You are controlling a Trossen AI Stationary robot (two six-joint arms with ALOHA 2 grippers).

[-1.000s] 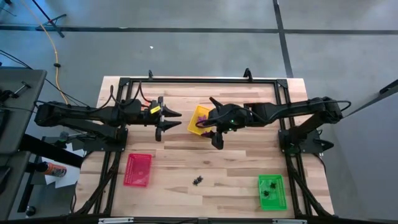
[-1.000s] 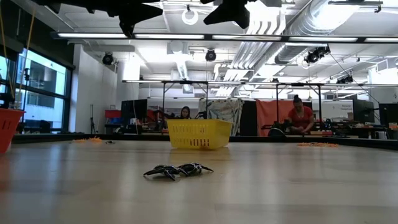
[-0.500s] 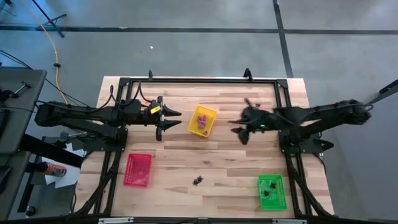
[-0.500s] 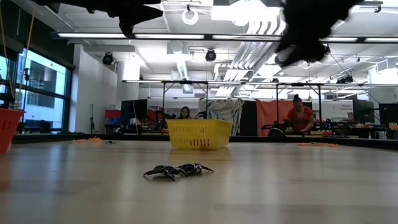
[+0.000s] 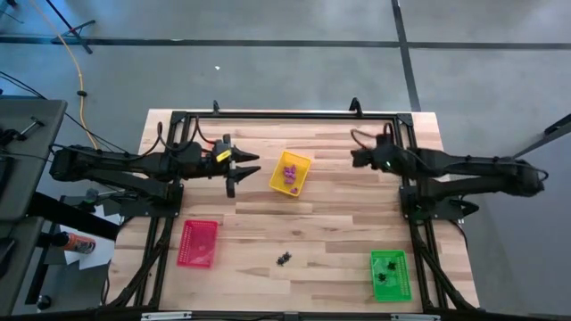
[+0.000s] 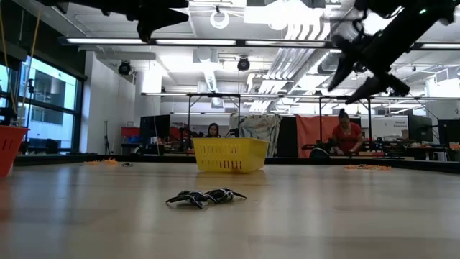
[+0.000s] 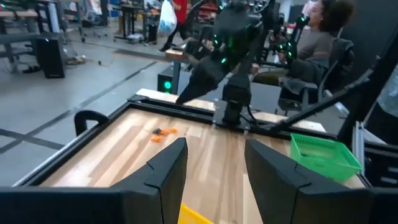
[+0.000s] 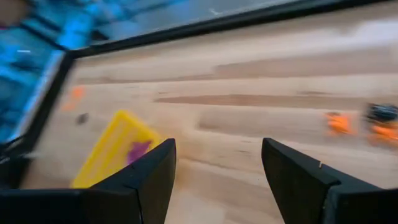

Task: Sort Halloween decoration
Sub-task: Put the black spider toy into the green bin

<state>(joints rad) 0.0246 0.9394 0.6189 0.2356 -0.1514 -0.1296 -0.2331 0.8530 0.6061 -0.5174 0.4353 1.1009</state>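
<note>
**Operator:** Report the position and state of each tool.

**Technician:** The left tool (image 5: 239,169) is held above the desk (image 5: 321,232), on the left side, just beside the yellow tray (image 5: 291,173). Its two fingers (image 7: 163,167) stand apart with nothing between them. The right tool (image 5: 357,158) is held above the far right part of the desk, well apart from the yellow tray. Its fingers (image 8: 149,174) are also spread, and no object sits in the gap.

**Operator:** Locate the Halloween decoration.

**Technician:** It lies in several groups. Purple pieces (image 5: 288,173) lie inside the yellow tray. Black pieces (image 5: 284,259) lie on the bare desk near the front edge, between the red tray (image 5: 198,243) and the green tray (image 5: 390,275); the low view shows them as a small dark cluster in front of the yellow tray. Further dark pieces (image 5: 384,271) lie inside the green tray. Orange pieces (image 7: 159,132) lie on the desk near the far edge; the right wrist view shows them beside one dark piece (image 8: 380,112).

**Operator:** Red tray contents?

**Technician:** None; it is empty.

**Operator:** Anything beyond the desk?

**Technician:** A seated person (image 6: 347,134) shows in the room behind.
</note>
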